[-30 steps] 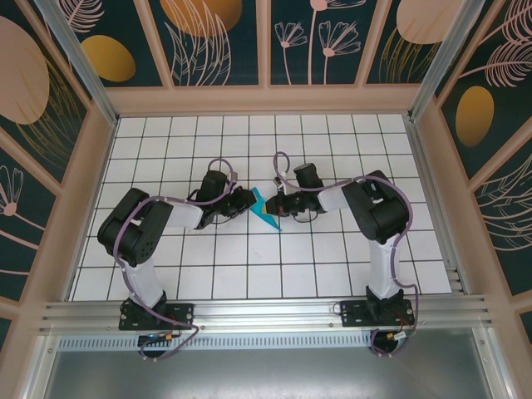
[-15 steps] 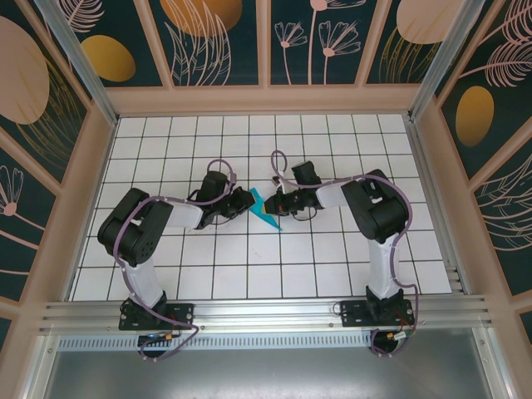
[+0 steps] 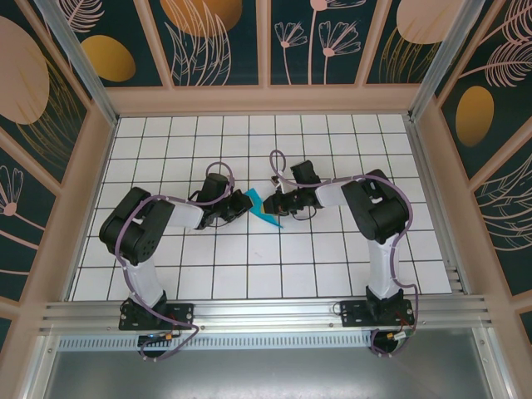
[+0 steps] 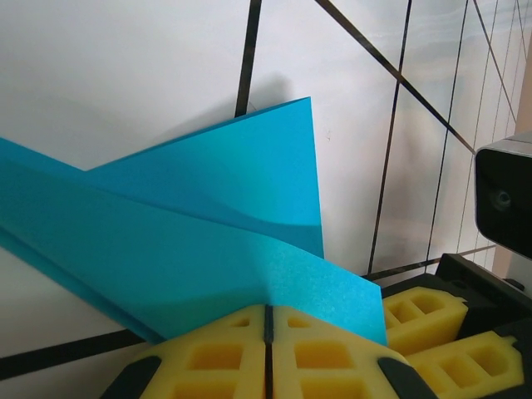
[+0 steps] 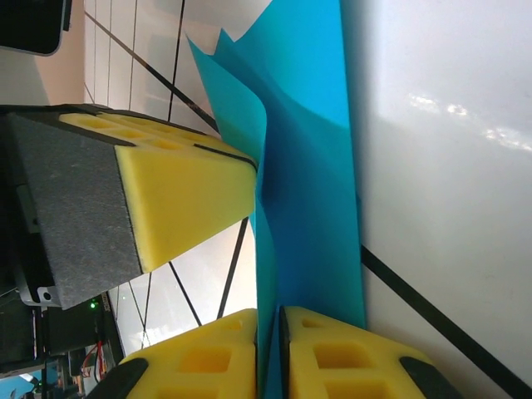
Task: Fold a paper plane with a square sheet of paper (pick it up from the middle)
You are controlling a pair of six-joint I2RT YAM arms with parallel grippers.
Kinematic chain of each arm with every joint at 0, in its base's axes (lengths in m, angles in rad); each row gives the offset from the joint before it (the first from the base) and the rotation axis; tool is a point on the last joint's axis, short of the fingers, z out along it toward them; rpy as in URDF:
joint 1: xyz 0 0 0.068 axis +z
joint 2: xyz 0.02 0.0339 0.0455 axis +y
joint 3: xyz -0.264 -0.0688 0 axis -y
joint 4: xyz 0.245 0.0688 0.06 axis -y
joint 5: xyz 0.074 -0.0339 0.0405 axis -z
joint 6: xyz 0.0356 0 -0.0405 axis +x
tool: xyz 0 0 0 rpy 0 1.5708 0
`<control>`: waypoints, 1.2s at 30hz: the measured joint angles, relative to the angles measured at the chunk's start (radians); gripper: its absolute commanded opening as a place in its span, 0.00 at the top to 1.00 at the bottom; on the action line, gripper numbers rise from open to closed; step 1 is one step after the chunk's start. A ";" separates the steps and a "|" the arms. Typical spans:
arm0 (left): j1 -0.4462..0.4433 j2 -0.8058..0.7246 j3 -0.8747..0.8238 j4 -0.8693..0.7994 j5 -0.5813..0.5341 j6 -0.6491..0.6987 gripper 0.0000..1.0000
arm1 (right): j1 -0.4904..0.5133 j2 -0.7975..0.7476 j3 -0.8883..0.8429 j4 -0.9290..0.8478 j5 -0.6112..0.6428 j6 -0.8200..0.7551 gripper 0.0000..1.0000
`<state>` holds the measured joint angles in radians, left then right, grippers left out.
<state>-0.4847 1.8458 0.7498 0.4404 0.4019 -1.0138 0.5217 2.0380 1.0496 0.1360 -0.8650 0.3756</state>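
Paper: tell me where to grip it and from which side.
Pinch the paper at its layered fold, low from the side, as the right end effector does: flaps splay upward there, so a sideways pinch likely gathers every layer.

- Your left arm rises from its base at the lower left of the top view. The elbow juts left and the forearm reaches right toward the centre of the frame.
- Your right arm mirrors it from the lower right, with the forearm reaching left.
- Your left gripper and right gripper face each other tip to tip, just beside one another near the centre.
- In the left wrist view, your left pads are pressed together at the bottom centre, their tips against the folded paper.
- In the right wrist view, your right pads sit close together at the bottom edge, clamping that paper between them.
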 measured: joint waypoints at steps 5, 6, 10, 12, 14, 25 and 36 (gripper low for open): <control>0.000 0.001 0.000 0.000 -0.003 0.000 0.90 | 0.004 -0.007 0.002 -0.010 0.004 0.000 0.79; 0.000 0.001 0.000 0.000 -0.003 0.000 0.90 | 0.005 -0.011 0.002 -0.014 0.008 0.000 0.79; 0.000 0.001 0.000 0.000 -0.003 0.000 0.90 | 0.008 -0.029 0.002 -0.040 0.019 0.001 0.76; 0.000 0.001 0.000 0.000 -0.003 0.000 0.90 | 0.010 -0.043 0.002 -0.054 0.026 0.000 0.76; 0.000 0.001 0.000 0.000 -0.003 0.000 0.90 | 0.010 -0.060 0.001 -0.072 0.027 0.000 0.76; 0.000 0.001 -0.006 0.001 -0.003 0.000 0.90 | 0.010 -0.102 -0.039 -0.130 0.050 -0.003 0.81; 0.000 -0.024 -0.016 0.003 0.009 0.000 0.84 | 0.009 -0.102 -0.064 -0.138 0.064 -0.013 0.96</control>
<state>-0.4847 1.8221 0.7341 0.4431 0.4110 -1.0138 0.5308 1.9362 0.9852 -0.0025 -0.8013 0.3630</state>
